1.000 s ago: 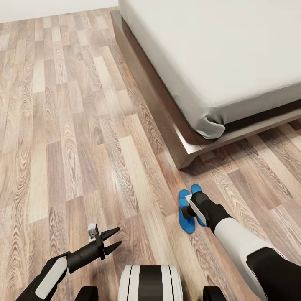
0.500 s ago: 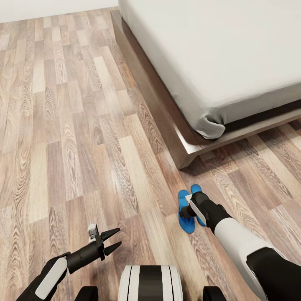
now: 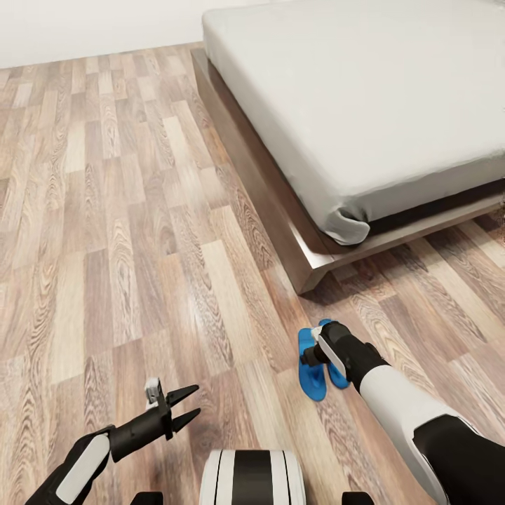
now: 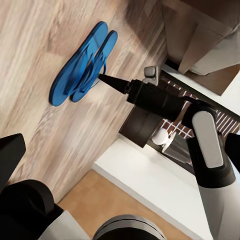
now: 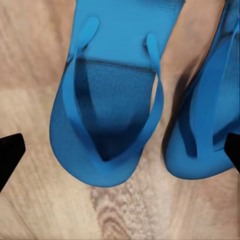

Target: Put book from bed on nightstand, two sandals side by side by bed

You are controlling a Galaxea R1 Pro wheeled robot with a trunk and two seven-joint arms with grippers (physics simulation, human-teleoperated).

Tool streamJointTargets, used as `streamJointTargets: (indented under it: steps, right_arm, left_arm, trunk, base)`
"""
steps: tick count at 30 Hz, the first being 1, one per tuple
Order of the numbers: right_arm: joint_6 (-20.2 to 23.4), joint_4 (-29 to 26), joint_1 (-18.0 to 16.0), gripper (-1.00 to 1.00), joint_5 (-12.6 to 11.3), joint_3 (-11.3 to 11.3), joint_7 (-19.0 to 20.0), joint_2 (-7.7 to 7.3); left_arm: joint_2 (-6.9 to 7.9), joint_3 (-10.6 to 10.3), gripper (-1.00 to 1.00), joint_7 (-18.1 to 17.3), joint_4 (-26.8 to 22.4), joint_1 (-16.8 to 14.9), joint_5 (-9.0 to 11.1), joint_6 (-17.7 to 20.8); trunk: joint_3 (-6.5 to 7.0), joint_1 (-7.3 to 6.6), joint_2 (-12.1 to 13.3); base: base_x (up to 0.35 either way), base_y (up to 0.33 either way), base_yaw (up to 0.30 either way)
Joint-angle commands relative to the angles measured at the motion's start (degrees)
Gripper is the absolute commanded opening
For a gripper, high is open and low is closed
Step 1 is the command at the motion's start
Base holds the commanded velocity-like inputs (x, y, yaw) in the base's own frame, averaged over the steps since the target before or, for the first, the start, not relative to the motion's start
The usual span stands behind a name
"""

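While the right tool (image 3: 306, 358) hovers wide open above them, two bright blue flip-flops (image 5: 107, 100) lie side by side on the wood-plank floor (image 3: 105, 245).

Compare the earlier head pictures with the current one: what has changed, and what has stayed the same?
The whole picture has shifted: more of the bed and the wall beyond it shows, so the camera moved, not the things. Nothing was taken hold of or let go. The right tool hangs open over the two sandals as before, which lie side by side on the floor; the left tool stays open.
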Motion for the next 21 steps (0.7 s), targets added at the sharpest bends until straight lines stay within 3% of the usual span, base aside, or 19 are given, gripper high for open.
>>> streamJointTargets:
  steps: [1,14,17,21]
  right_arm:
    - [0.24,-0.06,-0.03,1.0,-0.33,0.29,-0.03,-0.05]
    - [0.32,-0.42,-0.03,1.0,-0.97,-1.53,0.82,-0.88]
    - [0.32,-0.5,-0.03,1.0,-1.5,-3.78,1.33,-1.61]
    - [0.36,-0.55,-0.02,1.0,-2.87,-8.74,3.09,-3.53]
  left_arm:
    - [0.09,-0.09,1.0,-0.01,0.15,-0.02,0.28,0.21]
    - [0.98,0.29,1.0,1.03,3.34,-0.02,0.2,-0.28]
    - [1.49,0.33,1.0,1.31,3.98,-0.02,0.19,-0.35]
    - [2.03,0.35,1.0,1.64,4.47,-0.02,0.19,-0.44]
  trunk:
    - [0.2,-0.03,0.0]
    - [3.08,-0.37,0.18]
    - [3.74,-0.44,0.22]
    - [4.63,-0.55,0.27]
  base:
    - [0.0,0.0,0.0]
    - [0.0,0.0,0.0]
    - [0.0,0.0,0.0]
    - [0.0,0.0,0.0]
